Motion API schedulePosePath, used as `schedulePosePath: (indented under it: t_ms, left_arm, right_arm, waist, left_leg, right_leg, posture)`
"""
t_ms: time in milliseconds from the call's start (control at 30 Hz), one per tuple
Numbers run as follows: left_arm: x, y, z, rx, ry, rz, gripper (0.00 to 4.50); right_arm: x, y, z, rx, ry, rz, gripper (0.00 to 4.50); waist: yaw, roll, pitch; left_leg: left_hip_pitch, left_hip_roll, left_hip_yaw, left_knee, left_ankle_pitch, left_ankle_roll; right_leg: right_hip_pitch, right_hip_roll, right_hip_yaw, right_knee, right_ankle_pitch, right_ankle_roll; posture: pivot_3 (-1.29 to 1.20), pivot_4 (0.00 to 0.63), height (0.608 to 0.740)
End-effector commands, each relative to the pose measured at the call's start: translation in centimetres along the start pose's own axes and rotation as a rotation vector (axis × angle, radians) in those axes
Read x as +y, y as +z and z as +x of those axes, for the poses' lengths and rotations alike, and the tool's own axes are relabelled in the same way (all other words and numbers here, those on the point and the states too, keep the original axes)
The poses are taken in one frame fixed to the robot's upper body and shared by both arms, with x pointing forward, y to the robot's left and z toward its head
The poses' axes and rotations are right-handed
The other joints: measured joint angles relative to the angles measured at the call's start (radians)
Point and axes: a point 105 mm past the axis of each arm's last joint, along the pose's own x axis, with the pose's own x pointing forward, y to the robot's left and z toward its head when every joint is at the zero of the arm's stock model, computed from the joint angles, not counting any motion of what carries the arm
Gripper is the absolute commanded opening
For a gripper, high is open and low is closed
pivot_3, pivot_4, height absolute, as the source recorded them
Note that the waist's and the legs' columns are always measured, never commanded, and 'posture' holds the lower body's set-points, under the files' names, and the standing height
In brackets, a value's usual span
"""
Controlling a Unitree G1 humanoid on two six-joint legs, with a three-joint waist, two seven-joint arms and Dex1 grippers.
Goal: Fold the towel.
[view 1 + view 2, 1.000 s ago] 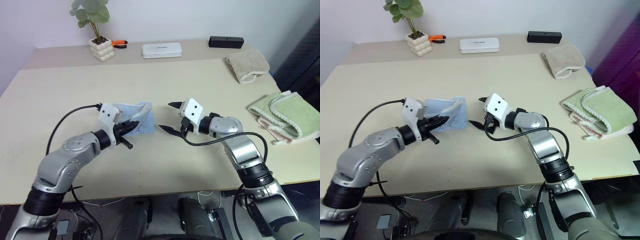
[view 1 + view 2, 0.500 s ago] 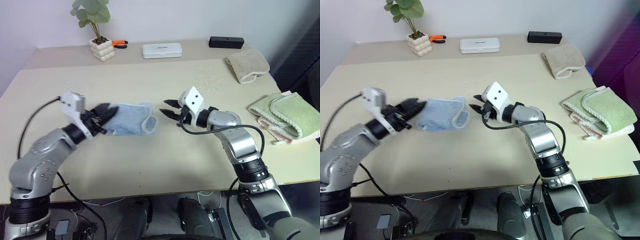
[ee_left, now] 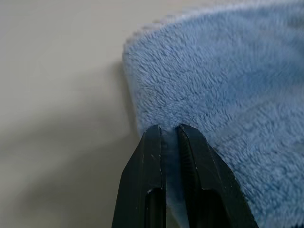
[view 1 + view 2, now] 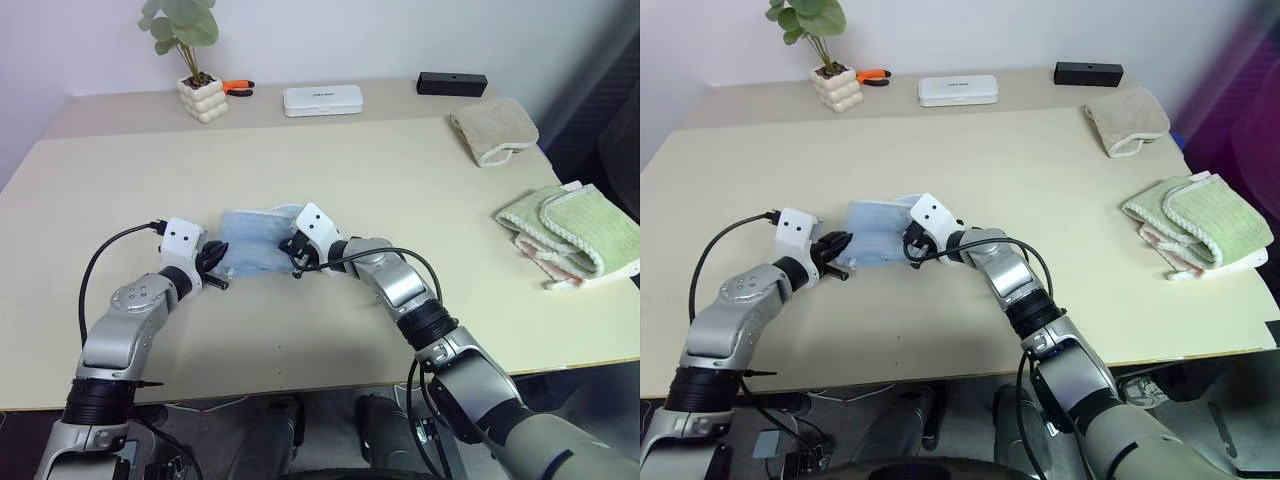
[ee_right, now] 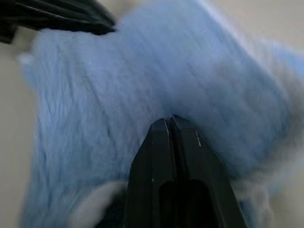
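The towel [image 4: 250, 245], light blue terry with a white hem, lies bunched on the table between my two grippers. At its left end my left gripper [image 4: 212, 263] is shut on the edge. The left wrist view shows a thin strip of blue cloth [image 3: 228, 95] pinched between the fingers [image 3: 154, 142]. My right gripper [image 4: 294, 247] meets the towel's right end, by the hem. In the right wrist view its tips [image 5: 170, 119] stand closed together, pressed into a dimple of the cloth [image 5: 142, 71], with the left gripper [image 5: 71, 16] beyond.
A beige towel [image 4: 492, 130] lies at the back right, and folded green and pink towels [image 4: 565, 235] near the right edge. Along the back stand a potted plant [image 4: 203, 97], an orange-handled tool [image 4: 238, 87], a white case [image 4: 323, 100] and a black box [image 4: 452, 84].
The right gripper, open and apart from the towel a second ago, has moved left onto its right end and shut. The left gripper swung left with the towel and came down.
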Motion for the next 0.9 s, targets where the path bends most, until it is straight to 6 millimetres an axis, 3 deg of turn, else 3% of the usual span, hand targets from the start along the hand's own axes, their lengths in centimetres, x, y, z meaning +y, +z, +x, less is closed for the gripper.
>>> schedulePosePath:
  t_ms: [33, 100, 233, 333, 567, 667, 767, 833, 900]
  left_arm:
    - [1.3, 3.1, -1.9, -0.2, 0.049, -0.07, 0.46]
    - [2.0, 4.4, -3.2, -0.29, 0.074, -0.12, 0.44]
    - [2.7, 4.3, -6.4, -0.312, 0.082, -0.048, 0.44]
    - [2.7, 4.0, -7.9, -0.297, 0.073, -0.011, 0.44]
    - [1.0, 4.0, -9.3, -0.295, -0.009, -0.058, 0.44]
    - [0.4, 3.9, -9.2, -0.287, -0.015, -0.06, 0.44]
    - [0.2, 3.8, -9.1, -0.285, -0.014, -0.064, 0.44]
    - [-0.1, 3.8, -9.0, -0.283, -0.017, -0.065, 0.44]
    - [-0.3, 3.7, -9.0, -0.278, -0.02, -0.063, 0.44]
  right_arm:
    - [-1.4, 1.3, -1.5, -0.067, -0.047, 0.025, 0.29]
    - [-1.9, 2.3, -2.5, -0.109, -0.055, 0.053, 0.84]
    - [-3.1, 4.0, -4.9, -0.154, -0.08, 0.19, 2.84]
    - [-3.0, 3.9, -5.4, -0.132, -0.074, 0.292, 4.31]
    - [-2.0, 2.2, -3.3, -0.048, -0.017, 0.542, 4.31]
    - [-1.8, 1.5, -1.9, -0.012, -0.019, 0.553, 4.31]
    - [-1.2, 2.2, -0.8, -0.026, 0.021, 0.572, 4.31]
    - [-0.7, 2.7, -0.3, -0.035, 0.05, 0.569, 3.79]
    - [-0.3, 3.2, 0.0, -0.051, 0.074, 0.565, 2.99]
  waist:
    - [0.0, 0.0, 0.0]
    - [0.002, 0.0, 0.0]
    - [-0.001, 0.0, 0.0]
    - [0.0, 0.0, 0.0]
    - [0.002, 0.0, 0.0]
    - [0.0, 0.0, 0.0]
    - [0.0, 0.0, 0.0]
    - [-0.001, 0.001, 0.0]
    - [-0.001, 0.001, 0.0]
  left_leg:
    - [0.0, 0.0, 0.0, 0.0, 0.0, 0.0]
    - [0.0, 0.0, 0.0, 0.0, 0.0, 0.0]
    - [0.0, 0.0, 0.0, 0.001, 0.0, 0.0]
    - [0.0, 0.001, 0.0, 0.0, -0.001, -0.001]
    - [0.0, 0.003, 0.0, 0.001, -0.001, -0.001]
    - [0.0, 0.003, 0.001, 0.001, -0.001, -0.001]
    - [0.0, 0.004, 0.001, 0.0, -0.001, -0.001]
    - [0.0, 0.004, 0.001, 0.0, -0.001, -0.001]
    - [0.0, 0.004, 0.001, 0.0, -0.001, -0.002]
  right_leg:
    - [0.0, 0.0, 0.0, 0.0, 0.0, 0.0]
    - [0.0, 0.0, 0.0, 0.0, 0.0, 0.0]
    - [0.0, 0.0, 0.0, 0.0, 0.0, 0.0]
    - [0.0, 0.0, 0.001, 0.0, 0.0, 0.0]
    - [0.0, 0.002, 0.0, -0.001, -0.001, -0.004]
    - [0.0, 0.003, 0.001, -0.002, 0.0, -0.004]
    - [0.0, 0.003, 0.0, -0.002, 0.0, -0.002]
    - [0.0, 0.003, 0.0, -0.002, 0.001, -0.003]
    - [0.0, 0.004, 0.0, -0.002, 0.001, -0.003]
  posture:
    - [0.0, 0.15, 0.74]
    - [0.0, 0.15, 0.74]
    - [0.0, 0.15, 0.74]
    - [0.0, 0.15, 0.74]
    - [0.0, 0.15, 0.74]
    - [0.0, 0.15, 0.74]
    - [0.0, 0.15, 0.74]
    - [0.0, 0.15, 0.74]
    - [0.0, 0.15, 0.74]
